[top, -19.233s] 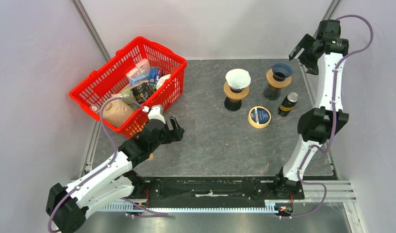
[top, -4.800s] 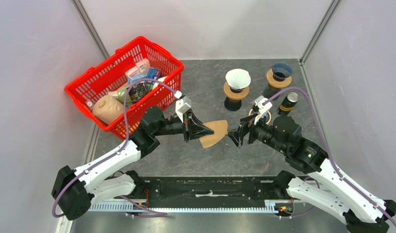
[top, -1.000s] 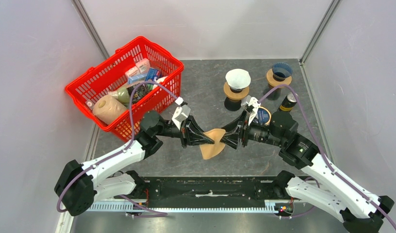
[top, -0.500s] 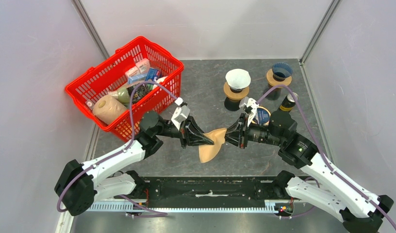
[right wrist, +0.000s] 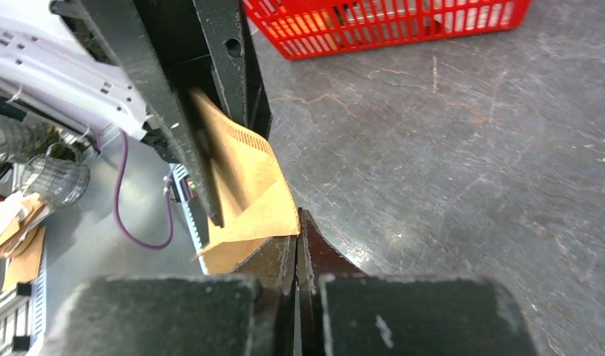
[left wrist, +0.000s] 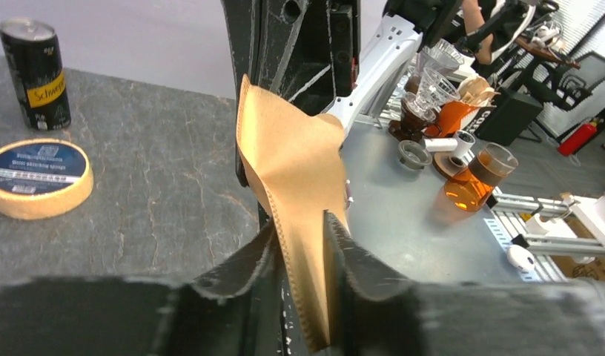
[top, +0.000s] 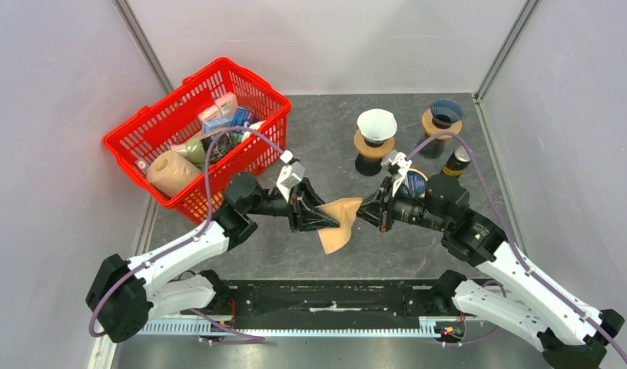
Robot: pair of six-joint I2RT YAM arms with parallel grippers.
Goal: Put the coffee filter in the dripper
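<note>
The coffee filter (top: 337, 224), a tan paper cone pressed flat with a crimped seam, is held in the air above the near centre of the table (top: 326, 131), between the two arms and clear of the surface. The left gripper (top: 326, 217) has its jaws slightly open and opening, loosely around the filter's seam edge; in the left wrist view the fingers (left wrist: 248, 259) stand on both sides of the paper and the filter (left wrist: 296, 163) stands upright beyond them. The right gripper (top: 365, 209) meets the filter from the opposite side, its jaws fully closed with no gap, nipping one corner of the filter (right wrist: 248, 193) at the fingertips (right wrist: 314, 245). Two drippers stand well apart from the filter at the far right of the table: the white-lined dripper (top: 376, 125) and, further right, the dark dripper (top: 446, 112). A tape roll (left wrist: 36, 178) and a black can (top: 455, 161) lie behind the right gripper. A red basket (top: 153, 115) holding groceries sits at the far left.
</note>
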